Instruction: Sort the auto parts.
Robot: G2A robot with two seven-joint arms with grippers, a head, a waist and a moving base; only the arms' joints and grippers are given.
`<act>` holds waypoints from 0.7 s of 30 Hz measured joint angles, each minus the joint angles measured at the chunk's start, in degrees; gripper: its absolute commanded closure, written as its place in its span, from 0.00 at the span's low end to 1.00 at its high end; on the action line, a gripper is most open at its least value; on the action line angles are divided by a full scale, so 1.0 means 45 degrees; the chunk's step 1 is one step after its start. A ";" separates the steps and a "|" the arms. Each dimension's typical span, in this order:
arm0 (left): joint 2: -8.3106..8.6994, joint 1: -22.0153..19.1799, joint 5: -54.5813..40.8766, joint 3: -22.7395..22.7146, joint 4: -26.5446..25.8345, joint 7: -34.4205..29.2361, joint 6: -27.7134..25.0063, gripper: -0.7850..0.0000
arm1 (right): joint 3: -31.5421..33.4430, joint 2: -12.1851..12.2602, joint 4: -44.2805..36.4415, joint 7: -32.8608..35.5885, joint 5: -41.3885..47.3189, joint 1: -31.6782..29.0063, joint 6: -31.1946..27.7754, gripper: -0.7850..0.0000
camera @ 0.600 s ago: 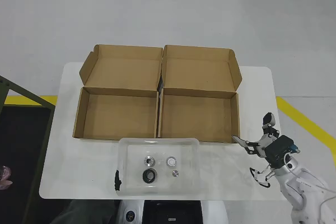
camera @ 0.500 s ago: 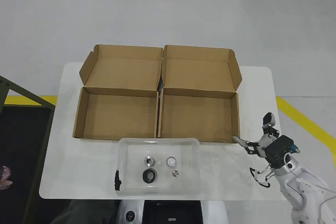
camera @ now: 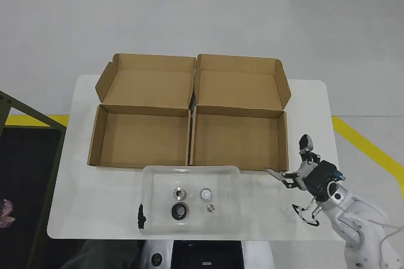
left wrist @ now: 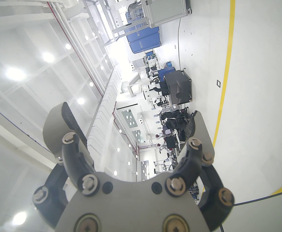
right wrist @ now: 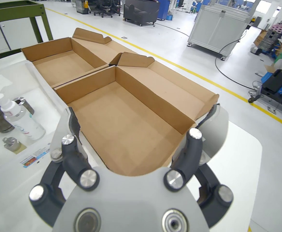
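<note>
Top: clear tray point(camera: 188, 168) sits at 6 o'clock on the table point(camera: 310, 94). It holds a black bearing point(camera: 180, 212) and three small parts point(camera: 205, 194), too small to ID. Dark bit point(camera: 141, 218) at the tray's 8 o'clock corner, can't tell what. Right gripper point(camera: 283, 189) at 4 o'clock, fingers spread wide, empty, just off the right box point(camera: 239, 141).

Left wrist: left gripper point(left wrist: 131, 114) fingers wide apart, nothing between, facing the hall.

Right wrist: right gripper wide over the box's near corner. Tray cut off at the frame edge. Metal cylinder point(right wrist: 26, 105) half hidden behind the spray bottle point(right wrist: 17, 119). Stud point(right wrist: 11, 144) lies near.
</note>
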 measured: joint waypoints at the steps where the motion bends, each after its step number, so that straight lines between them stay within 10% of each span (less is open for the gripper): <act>1: 0.0000 0.0000 0.0000 0.0000 0.0000 0.0000 0.0000 0.00 | -0.0112 0.0018 -0.0089 0.0244 0.0045 0.0091 -0.0225 0.00; 21: 0.0000 0.0000 0.0000 0.0000 0.0000 0.0000 0.0000 0.00 | -0.3768 0.0215 -0.1077 0.4418 -0.0323 0.1895 -0.2347 0.00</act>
